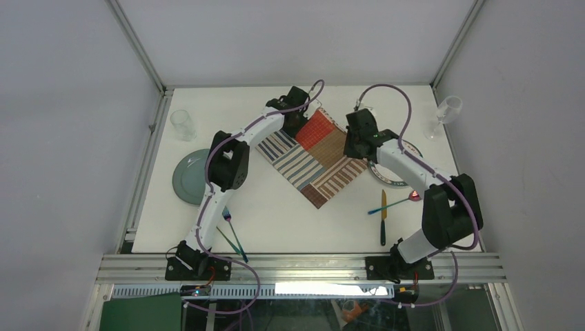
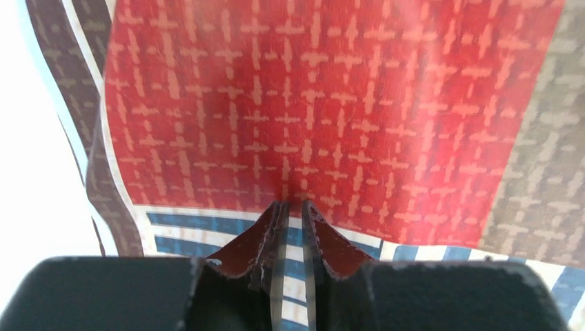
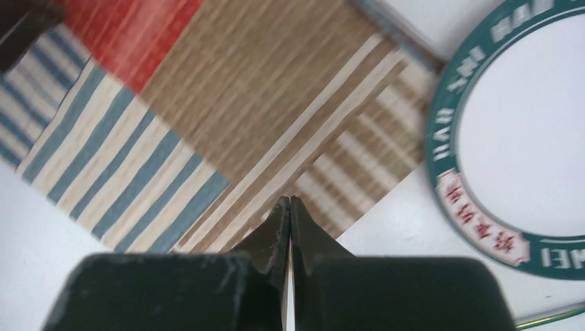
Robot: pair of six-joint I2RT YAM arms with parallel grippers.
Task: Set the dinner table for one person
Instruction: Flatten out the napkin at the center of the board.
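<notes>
The dinner table is the large flat matte white bench (image 1: 296, 221) framed in aluminium rails, filling the space ahead of both arm bases; judged from the scatter on it, the setting has barely begun. A patchwork placemat of red, blue-striped and brown woven panels (image 1: 310, 158) lies near the bench's middle, turned corner-on like a diamond rather than square to the near edge; that skew is probably why both arms reach to it.

The left hand (image 2: 293, 207) sits at the mat's far corner by the red panel, its fingers drawn close with an empty gap between them, just over the placemat; the mat's edge ripples in the left wrist view. The right hand (image 3: 290, 201) has its fingers pressed together on nothing, its tip over the brown-striped corner at the mat's right; it is held clear above the cloth; a closed tip lowered there would serve to pin the mat while the other hand swings it round.

A round white plate with a green lettered rim (image 3: 441, 131) lies just beside that corner; a plain grey-green plate (image 1: 187, 178) and a clear tumbler (image 1: 183, 125) stand at the left, a second clear glass (image 1: 448, 110) at the far right. Slim green-handled cutlery (image 1: 233, 238) lies near the left base, and a yellow-and-green piece (image 1: 383, 219) near the right.
</notes>
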